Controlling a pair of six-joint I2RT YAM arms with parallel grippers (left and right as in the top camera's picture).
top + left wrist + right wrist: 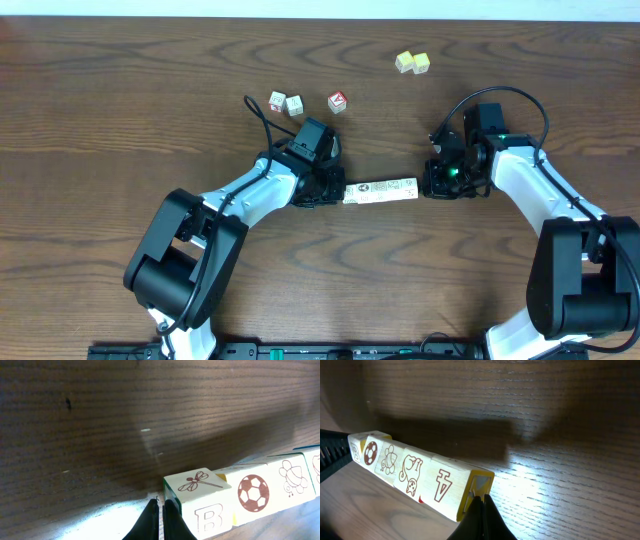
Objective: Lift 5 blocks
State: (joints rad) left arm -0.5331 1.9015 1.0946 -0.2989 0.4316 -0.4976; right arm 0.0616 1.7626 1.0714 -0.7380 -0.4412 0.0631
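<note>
Overhead, I see the five blocks butted end to end in one row near the middle of the surface, pinched lengthwise between my two arms. The left claw presses on one end of the row and the right claw on the other. Both claws are together, fingers tip to tip with nothing between them, so they work as pushers rather than grips. On the left wrist view the joined tips meet the end face of the dragonfly block, which sits next to the football one. On the right wrist view the tips sit against the yellow-edged end face of the block marked 4.

I judge the step in hand to be the lift itself. The squeeze is set, and in the right wrist view the row's shadow falls apart from it on the wood. I take that to mean the row is just off the surface, though I cannot tell how high.

The next move calls for both arms to rise at the same rate with the inward push level and in line. If one side eases off or climbs faster, I expect the row to buckle in the middle and drop. The loose cubes further back and the yellow pair stand well apart and need no attention
</note>
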